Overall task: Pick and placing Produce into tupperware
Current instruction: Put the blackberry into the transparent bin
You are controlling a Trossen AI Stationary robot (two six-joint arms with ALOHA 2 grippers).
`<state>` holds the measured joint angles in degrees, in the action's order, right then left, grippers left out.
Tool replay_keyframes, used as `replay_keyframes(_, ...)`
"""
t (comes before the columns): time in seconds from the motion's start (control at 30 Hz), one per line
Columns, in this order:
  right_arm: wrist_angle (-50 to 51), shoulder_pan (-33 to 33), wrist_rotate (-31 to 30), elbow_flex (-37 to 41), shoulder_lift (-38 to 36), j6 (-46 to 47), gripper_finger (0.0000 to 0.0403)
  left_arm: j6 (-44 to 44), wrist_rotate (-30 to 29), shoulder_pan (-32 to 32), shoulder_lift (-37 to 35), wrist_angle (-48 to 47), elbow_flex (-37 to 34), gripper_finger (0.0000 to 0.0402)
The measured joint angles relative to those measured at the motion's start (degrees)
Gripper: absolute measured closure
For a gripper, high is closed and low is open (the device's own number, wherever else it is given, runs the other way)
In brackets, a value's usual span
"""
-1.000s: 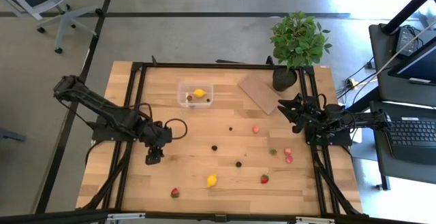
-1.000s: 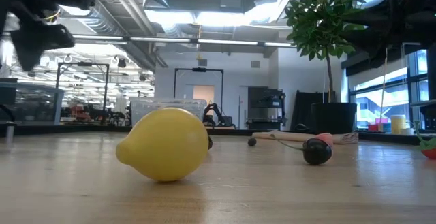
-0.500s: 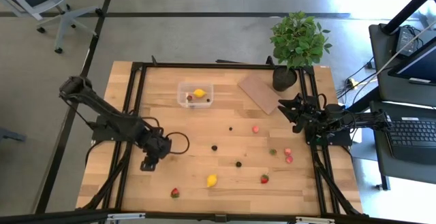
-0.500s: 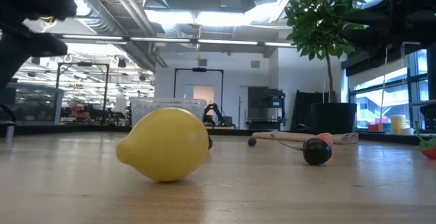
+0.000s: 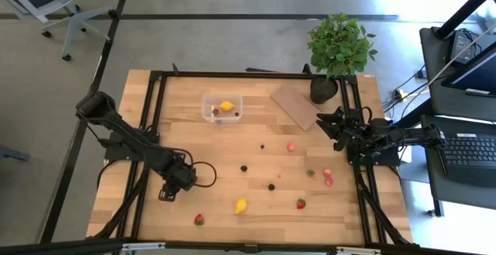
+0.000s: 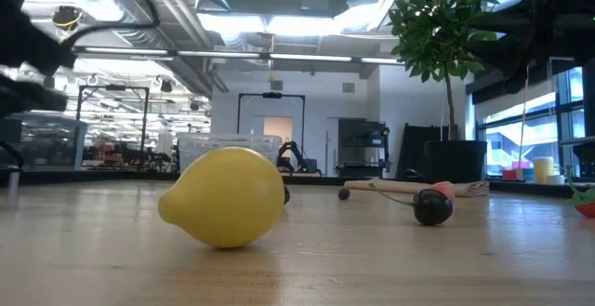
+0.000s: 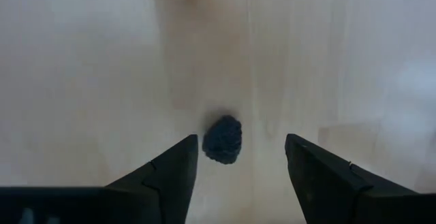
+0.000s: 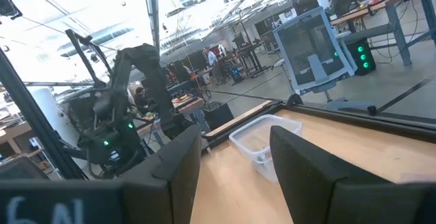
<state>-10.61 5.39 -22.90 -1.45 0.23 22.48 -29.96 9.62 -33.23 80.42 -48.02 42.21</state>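
The left gripper (image 5: 167,194) points straight down near the table's front left, fingers apart around a dark berry (image 7: 223,139) without touching it. The right gripper (image 5: 335,125), open and empty, waits at the right edge.

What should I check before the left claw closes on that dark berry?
1. Left claw open: ok, a clear gap shows between its fingers.
2. Dark berry lined up: ok, it lies on the wood between the fingers in the left wrist view, nearer one of them.
3. Claw low enough to grip: cannot tell, height above the table does not show.
4. Other pieces clear of the grasp: ok, no other piece shows near the berry in the left wrist view.
5. Tupperware ready: ok, open, with a lemon inside.
6. Right claw out of the way: ok, at the table's right edge near the brown board.
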Motion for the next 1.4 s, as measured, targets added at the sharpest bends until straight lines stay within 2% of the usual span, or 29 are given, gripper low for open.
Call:
replay_keyframes(0.1,-0.3,0.0,0.0,0.0,0.0,0.0,0.0224,-2.0,1.0,0.0,-0.5,2.3,-2.7,0.0199)
replay_keyframes(0.4,-0.3,0.0,0.0,0.0,0.0,0.6,0.0224,-2.5,-1.2,-0.1,-0.8,6.9,-7.2,0.0217)
replay_keyframes(0.63,-0.3,0.0,0.0,0.0,0.0,1.9,0.0224,-1.5,-2.0,-0.9,-0.9,7.9,-7.9,0.0234)
replay_keyframes(1.0,-0.3,0.0,0.0,0.0,0.0,1.2,0.0224,-1.1,-2.6,-0.9,-0.9,8.0,-8.0,0.0311)
replay_keyframes(1.13,-0.3,0.0,0.0,0.0,0.0,1.2,0.0224,-1.1,-2.2,-0.6,-0.8,8.2,-7.8,0.0317)
replay_keyframes(1.2,-0.3,0.0,0.0,0.0,0.0,1.2,0.0224,-1.0,0.1,0.6,-0.6,8.4,-7.3,0.0317)
replay_keyframes(1.4,-0.3,0.0,-0.1,0.0,0.0,0.8,0.0224,-0.8,19.0,7.4,-0.8,13.2,-4.1,0.0317)
